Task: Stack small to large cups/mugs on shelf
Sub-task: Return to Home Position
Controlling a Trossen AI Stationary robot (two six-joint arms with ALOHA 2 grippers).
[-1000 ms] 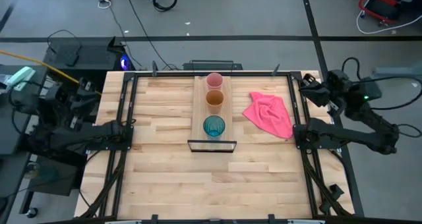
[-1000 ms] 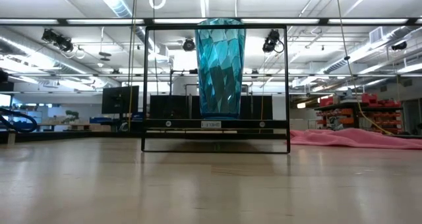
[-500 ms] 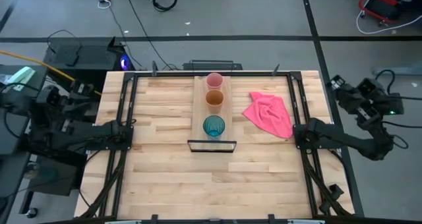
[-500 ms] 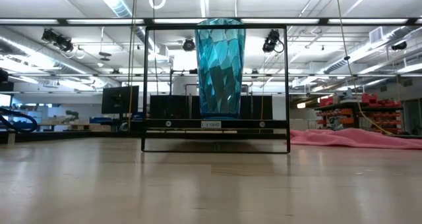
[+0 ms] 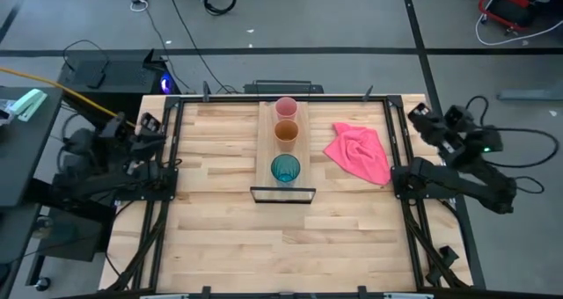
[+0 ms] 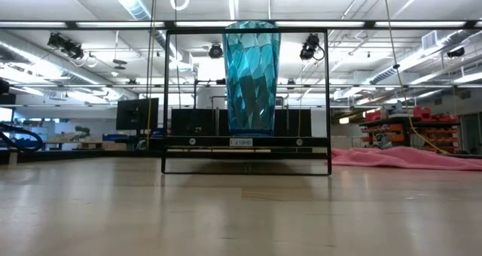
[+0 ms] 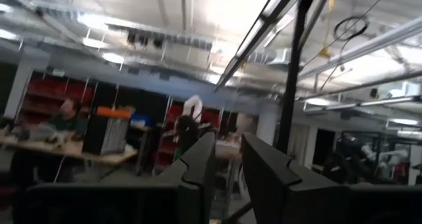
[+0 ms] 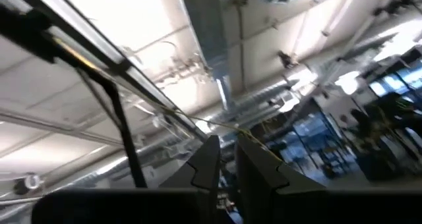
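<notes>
High view. The shelf (image 5: 265, 154) lay on the tabletop (image 5: 220, 233) at frame centre, running top to bottom, with its metal frame (image 5: 283, 194) at the lower end. Three cups stood on it in one line: smallest cup (image 5: 286, 107) uppermost, mid-sized cup (image 5: 286, 132) just below it, largest cup (image 5: 285, 169) lowest, just above the frame. A cloth (image 5: 361, 152) lay right of the shelf, apart from it. The left gripper (image 5: 145, 123) sat at the table's left edge and the right gripper (image 5: 420, 115) at its right edge.

Low view. The largest cup stood centred inside the frame, the cloth at the right.

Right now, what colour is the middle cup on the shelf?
Orange cup, clearest in high view.
</notes>
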